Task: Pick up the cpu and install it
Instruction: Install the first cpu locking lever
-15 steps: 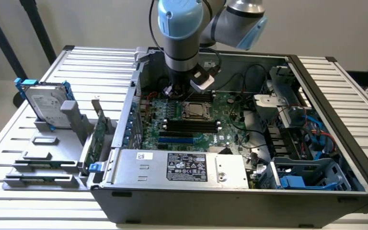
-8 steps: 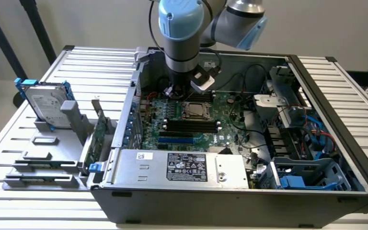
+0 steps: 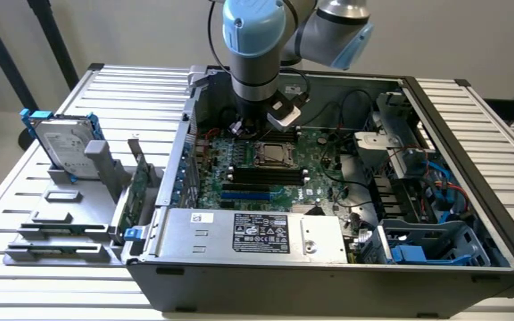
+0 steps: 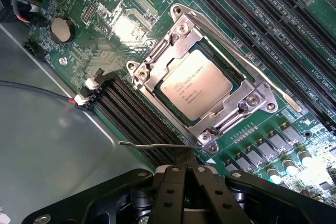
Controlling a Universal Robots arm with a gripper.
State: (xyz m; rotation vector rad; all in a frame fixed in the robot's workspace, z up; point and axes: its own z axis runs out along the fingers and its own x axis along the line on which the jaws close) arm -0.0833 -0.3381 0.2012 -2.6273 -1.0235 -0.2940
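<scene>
Gripper [image 4: 190,157]: I saw it pinched shut, holding nothing, tips just beside the wire lever [image 4: 152,144].
Cpu [image 4: 196,84]: sat flat in its socket [image 4: 253,101].

The cpu [image 4: 196,85] has a smooth, dull silver metal top with small dark print. The frame [image 4: 255,99] around the cpu is bright shiny metal, and the green board [image 4: 113,56] under the cpu looks glossy. The big case [image 3: 239,281] around the cpu is dull grey painted metal.
</scene>
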